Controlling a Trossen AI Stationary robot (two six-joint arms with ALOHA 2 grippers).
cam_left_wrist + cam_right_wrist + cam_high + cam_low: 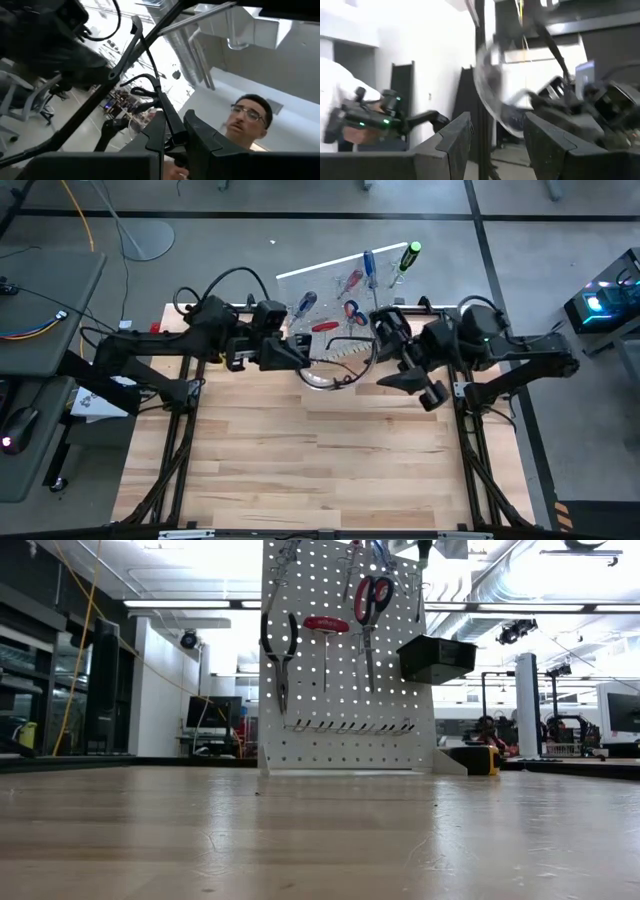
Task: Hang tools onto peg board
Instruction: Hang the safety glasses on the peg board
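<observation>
Room: workshop space is showing beyond the board, with ceiling lights, screens, and a person in the left wrist view.
Desk: pale wood desk (320, 470) is carrying the board at its far edge.
Peg board: white peg board (345, 690) is standing upright, with a black bin (437, 658) fixed to it.
Tools hung: dark-handled pliers (279, 650), a red-handled screwdriver (326, 630) and red-handled scissors (372, 602) are hanging on the board.
Yellow tape measure: tape measure (482, 759) is sitting just beside the board's foot.
Left tool: left tool (300, 356) is hovering near the board's front, fingers close together on a thin dark wire-like piece; what it is, I cannot tell.
Right tool: right tool (405, 380) is hovering near the board, fingers parted and holding nothing.
Step in hand, judged: raised arms are suggesting a handover; bring the piece and the open right tool together for its fingers to close on it.
</observation>
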